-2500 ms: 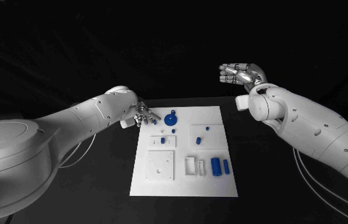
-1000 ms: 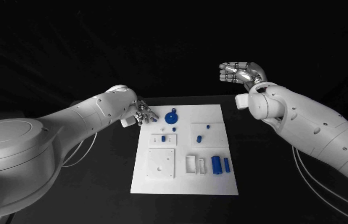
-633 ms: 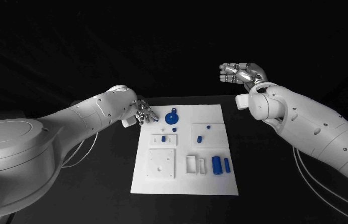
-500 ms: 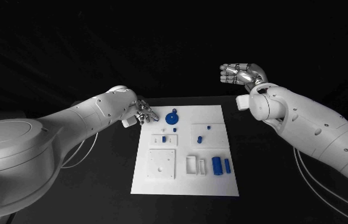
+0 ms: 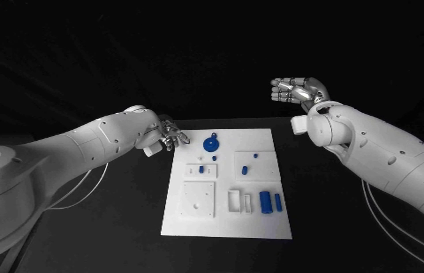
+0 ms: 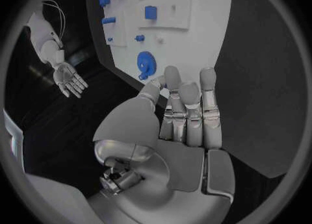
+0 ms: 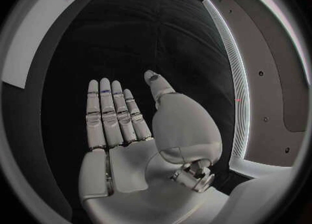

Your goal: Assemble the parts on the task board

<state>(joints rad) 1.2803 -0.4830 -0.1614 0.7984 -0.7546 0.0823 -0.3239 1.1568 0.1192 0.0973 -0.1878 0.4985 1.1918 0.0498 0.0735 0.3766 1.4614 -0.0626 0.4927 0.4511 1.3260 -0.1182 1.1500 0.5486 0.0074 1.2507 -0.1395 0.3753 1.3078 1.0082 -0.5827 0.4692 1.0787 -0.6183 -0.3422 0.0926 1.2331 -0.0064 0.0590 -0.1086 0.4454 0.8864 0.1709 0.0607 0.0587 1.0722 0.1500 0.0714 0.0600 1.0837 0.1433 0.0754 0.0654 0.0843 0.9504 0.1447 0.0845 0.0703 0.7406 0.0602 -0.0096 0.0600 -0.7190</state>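
- Task board: white plate, centre of black table.
- Blue round part: on board, far-left corner area.
- Blue cyl. parts: near-right of board, beside white slots.
- Left hand: just off board's far-left corner, fingers curled down, nearly closed, holds nothing.
- Right hand: raised well beyond board's far-right corner, flat open palm, nothing in it.

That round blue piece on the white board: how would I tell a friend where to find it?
Start at the white task board in the middle of the black table. Go to its far edge, near the left hand. There lies the blue disc, the board's one round, flat part; the other blue parts are small pegs and bars.
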